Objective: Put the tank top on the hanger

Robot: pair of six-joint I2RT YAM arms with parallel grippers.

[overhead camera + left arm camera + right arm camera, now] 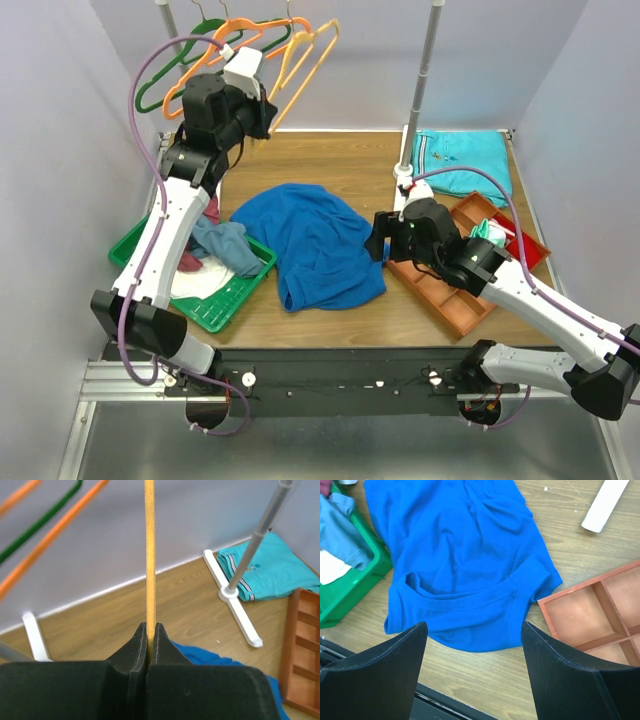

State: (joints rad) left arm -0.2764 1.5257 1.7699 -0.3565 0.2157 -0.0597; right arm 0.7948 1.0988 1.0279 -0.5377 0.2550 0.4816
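The royal blue tank top [315,240] lies crumpled and spread on the wooden table at the centre; it fills the right wrist view [465,555], and a corner shows in the left wrist view [200,655]. The yellow hanger [310,55] hangs at the back, tilted. My left gripper [265,115] is raised and shut on the hanger's thin yellow bar [149,555], pinched between the fingers of the left gripper [149,630]. My right gripper [378,245] hovers open and empty just right of the top's edge, with the jaws of the right gripper [474,625] wide apart above its hem.
A green basket [225,300] of clothes sits at the left. An orange-brown divided tray [460,290] lies under the right arm. A folded turquoise garment [465,155] is at the back right beside the rack pole [420,90]. Orange [250,40] and green [200,35] hangers hang at the back.
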